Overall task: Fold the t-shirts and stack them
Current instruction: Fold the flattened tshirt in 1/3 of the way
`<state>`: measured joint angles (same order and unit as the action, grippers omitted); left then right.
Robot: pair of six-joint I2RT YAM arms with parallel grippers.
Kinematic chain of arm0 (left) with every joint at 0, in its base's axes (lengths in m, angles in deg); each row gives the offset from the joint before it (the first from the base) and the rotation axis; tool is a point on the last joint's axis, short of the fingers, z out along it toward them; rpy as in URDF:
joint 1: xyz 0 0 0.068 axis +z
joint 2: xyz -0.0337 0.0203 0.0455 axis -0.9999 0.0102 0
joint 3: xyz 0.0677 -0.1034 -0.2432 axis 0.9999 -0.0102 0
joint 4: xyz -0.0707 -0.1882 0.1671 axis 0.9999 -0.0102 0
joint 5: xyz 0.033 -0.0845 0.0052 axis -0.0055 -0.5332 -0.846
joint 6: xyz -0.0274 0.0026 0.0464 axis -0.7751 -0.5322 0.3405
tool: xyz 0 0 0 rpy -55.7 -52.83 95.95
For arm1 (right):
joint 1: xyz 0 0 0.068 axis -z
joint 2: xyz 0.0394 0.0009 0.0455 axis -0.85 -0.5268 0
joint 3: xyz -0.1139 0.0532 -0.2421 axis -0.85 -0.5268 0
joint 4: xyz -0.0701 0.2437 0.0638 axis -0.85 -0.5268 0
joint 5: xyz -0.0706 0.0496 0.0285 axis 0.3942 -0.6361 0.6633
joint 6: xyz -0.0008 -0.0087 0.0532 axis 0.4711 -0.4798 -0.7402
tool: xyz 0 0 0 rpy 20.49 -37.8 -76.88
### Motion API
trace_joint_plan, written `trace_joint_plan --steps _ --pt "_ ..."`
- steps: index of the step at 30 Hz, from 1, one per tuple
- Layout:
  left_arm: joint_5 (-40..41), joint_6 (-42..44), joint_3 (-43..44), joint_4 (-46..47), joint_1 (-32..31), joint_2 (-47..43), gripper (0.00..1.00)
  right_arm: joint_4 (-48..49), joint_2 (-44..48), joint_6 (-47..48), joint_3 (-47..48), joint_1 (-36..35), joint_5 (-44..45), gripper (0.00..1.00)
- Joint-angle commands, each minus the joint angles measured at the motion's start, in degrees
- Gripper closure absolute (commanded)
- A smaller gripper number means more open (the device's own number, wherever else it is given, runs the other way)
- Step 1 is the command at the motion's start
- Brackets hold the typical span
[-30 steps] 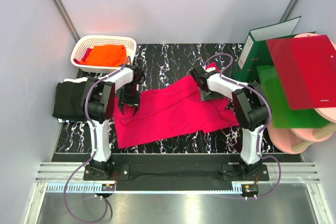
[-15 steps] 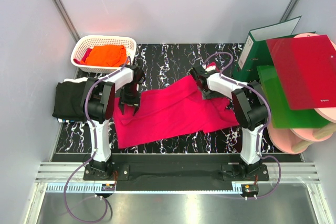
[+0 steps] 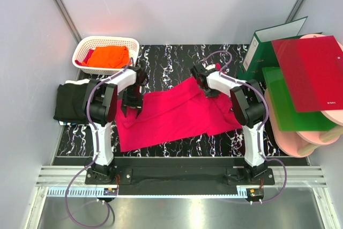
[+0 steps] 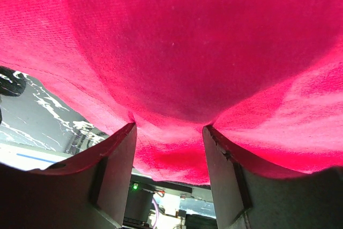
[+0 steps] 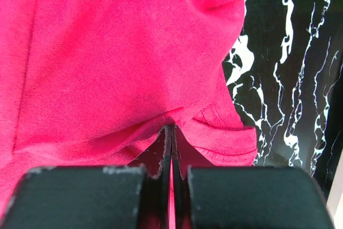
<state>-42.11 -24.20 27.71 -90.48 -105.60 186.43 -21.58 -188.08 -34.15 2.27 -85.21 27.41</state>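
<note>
The crimson-pink t-shirt [image 3: 171, 113] lies spread across the black marbled table [image 3: 171, 57]. My left gripper [image 3: 132, 105] stands open on its left edge; in the left wrist view the pink cloth [image 4: 177, 52] bulges between the spread fingers [image 4: 118, 170]. At the shirt's far right corner, my right gripper [image 3: 205, 83] is shut on a pinched fold of the pink shirt [image 5: 107, 52], its fingertips [image 5: 166, 143] pressed together next to a hemmed sleeve. An orange t-shirt [image 3: 109, 56] sits in the basket. A folded black t-shirt [image 3: 69, 103] rests at the table's left edge.
The white lattice basket [image 3: 86, 44] stands at the back left. At the right are an upright green binder [image 3: 262, 46], a red plastic folder [image 3: 311, 73], a green folder [image 3: 284, 105] and pink discs [image 3: 300, 143]. Grey walls close in the table.
My right gripper has closed on the fold of pink cloth and drawn slightly back and left. The left gripper has stayed where it was.
</note>
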Motion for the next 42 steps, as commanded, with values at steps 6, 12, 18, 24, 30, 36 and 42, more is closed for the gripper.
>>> trace_joint_plan --steps 6,12,18,24,30,36,42 --pt "1.5 -0.4 0.2 1.4 0.1 0.6 0.44 0.3 11.4 1.2 -0.8 -0.2 -1.0 1.00" --pt "1.1 -0.2 0.7 1.4 0.1 1.3 0.44 -2.7 18.0 0.5 -1.9 -0.2 -2.2 1.00" --pt "0.8 0.1 0.9 1.3 0.1 1.9 0.43 -5.7 17.3 -2.3 -3.9 -0.2 -3.1 0.62" --pt "0.6 0.7 0.7 1.4 0.1 2.1 0.36 -2.8 15.3 -3.7 -6.6 -0.2 -8.5 0.13" --pt "0.7 0.8 0.6 1.4 0.1 2.1 0.35 -1.4 12.2 -3.2 -6.2 -0.2 -9.5 0.12" --pt "0.8 0.5 0.3 1.5 0.1 1.7 0.36 -0.6 8.7 -2.7 -4.9 -0.2 -8.2 0.16" --pt "1.0 0.4 -0.5 1.4 0.1 1.3 0.36 0.0 4.9 -3.1 -3.2 -0.2 -7.5 0.18"
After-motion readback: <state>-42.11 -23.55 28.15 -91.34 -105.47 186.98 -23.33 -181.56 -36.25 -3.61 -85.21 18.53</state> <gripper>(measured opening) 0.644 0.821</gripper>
